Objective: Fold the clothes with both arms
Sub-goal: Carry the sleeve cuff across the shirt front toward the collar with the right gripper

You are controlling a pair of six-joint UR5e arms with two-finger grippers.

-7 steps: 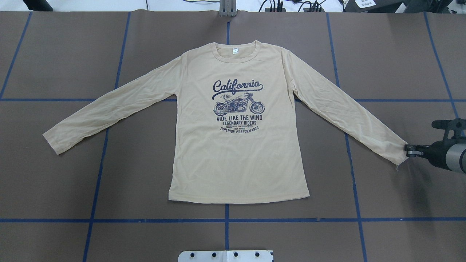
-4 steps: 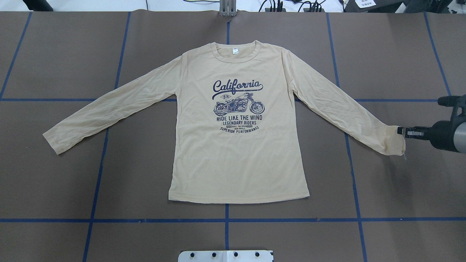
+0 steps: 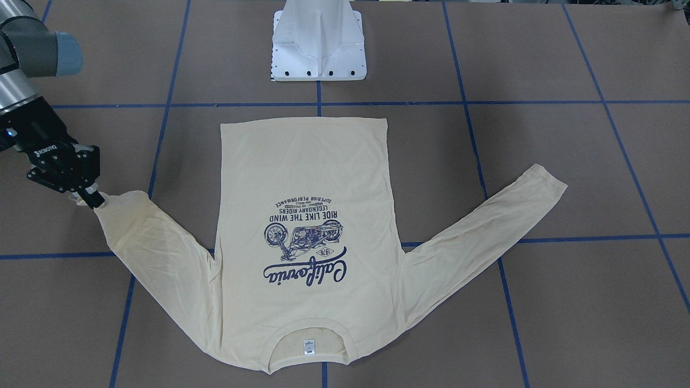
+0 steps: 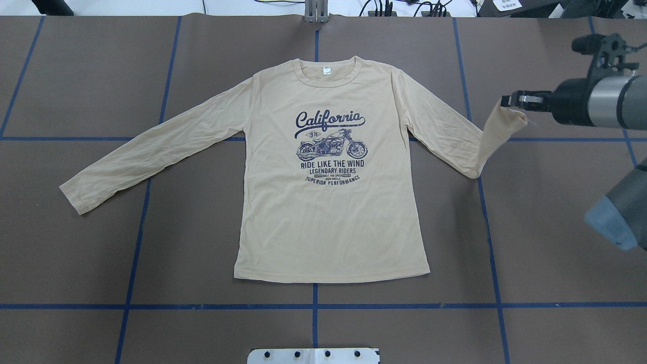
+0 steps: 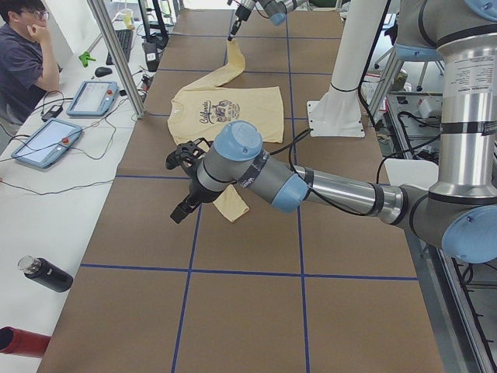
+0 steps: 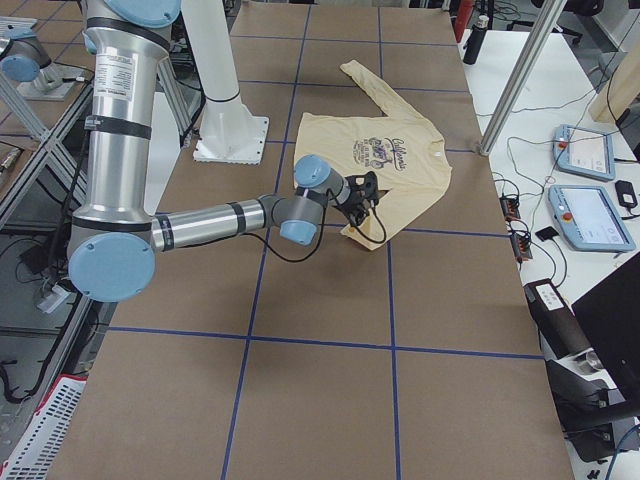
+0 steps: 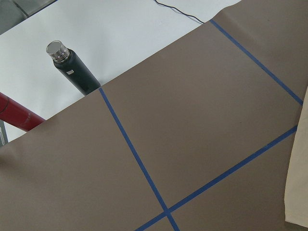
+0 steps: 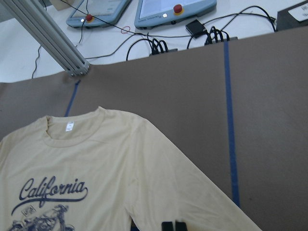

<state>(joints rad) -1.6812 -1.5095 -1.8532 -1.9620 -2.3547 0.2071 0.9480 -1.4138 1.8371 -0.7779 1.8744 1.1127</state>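
The right tool [image 4: 505,100] pinches the "California", "RIDE LIKE THE WIND" shirt [image 4: 328,227]; left tool [image 5: 180,211] unclear.

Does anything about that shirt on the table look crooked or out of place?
Only one thing: one sleeve is bent upward midway, its cuff pinched in the right gripper above the table. The other sleeve and the body of the shirt lie flat and straight.
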